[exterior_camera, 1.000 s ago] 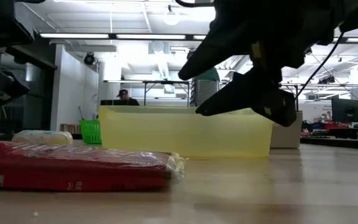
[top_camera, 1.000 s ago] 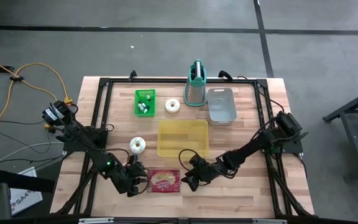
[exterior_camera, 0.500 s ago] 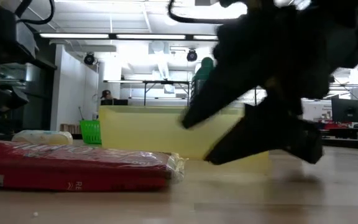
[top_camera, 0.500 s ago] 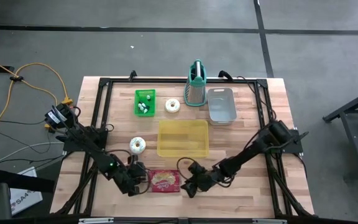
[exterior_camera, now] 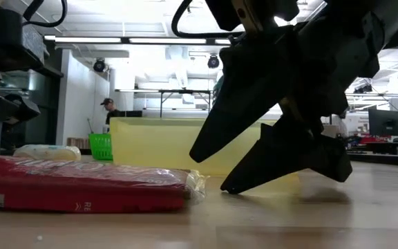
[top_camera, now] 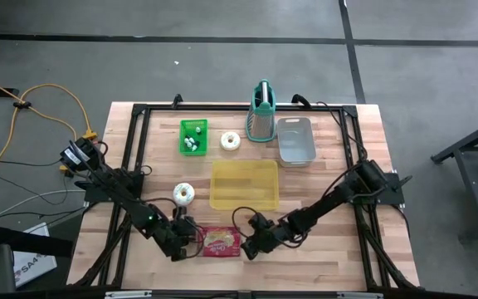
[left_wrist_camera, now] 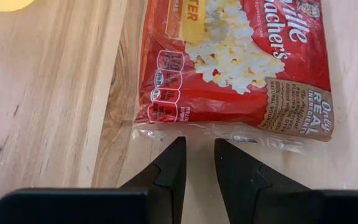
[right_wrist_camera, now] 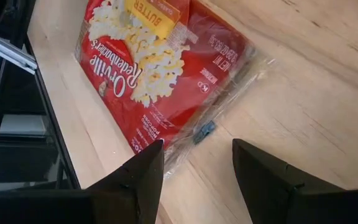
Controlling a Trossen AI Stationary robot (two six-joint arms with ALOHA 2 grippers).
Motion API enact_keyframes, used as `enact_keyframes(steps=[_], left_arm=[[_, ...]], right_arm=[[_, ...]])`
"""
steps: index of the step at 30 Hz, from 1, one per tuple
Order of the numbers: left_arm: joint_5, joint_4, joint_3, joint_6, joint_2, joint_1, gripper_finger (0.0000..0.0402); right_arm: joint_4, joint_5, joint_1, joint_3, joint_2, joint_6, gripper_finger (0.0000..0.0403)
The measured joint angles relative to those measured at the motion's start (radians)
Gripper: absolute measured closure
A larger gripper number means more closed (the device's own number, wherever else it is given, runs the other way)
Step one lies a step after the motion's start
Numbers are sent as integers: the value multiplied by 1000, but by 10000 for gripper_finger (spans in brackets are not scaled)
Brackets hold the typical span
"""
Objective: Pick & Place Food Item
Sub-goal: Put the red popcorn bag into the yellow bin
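Tools (left (top_camera: 191,241) nearly closed, right (top_camera: 246,247) spread) flank popcorn bag (top_camera: 219,242).

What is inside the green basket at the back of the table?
The green basket holds a few small whitish items, seen from above. What they are, and anything beneath them, cannot be made out.
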Motion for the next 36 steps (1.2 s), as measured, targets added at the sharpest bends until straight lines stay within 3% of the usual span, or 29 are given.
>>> enact_keyframes(steps=[22, 36], left_arm=[[45, 78, -2, 139, 3, 94, 321], [89, 61, -2, 96, 2, 75, 321]], right_arm=[[-54, -44, -14, -1, 0, 33, 224], [-114, -52, -32, 0, -2, 2, 224]])
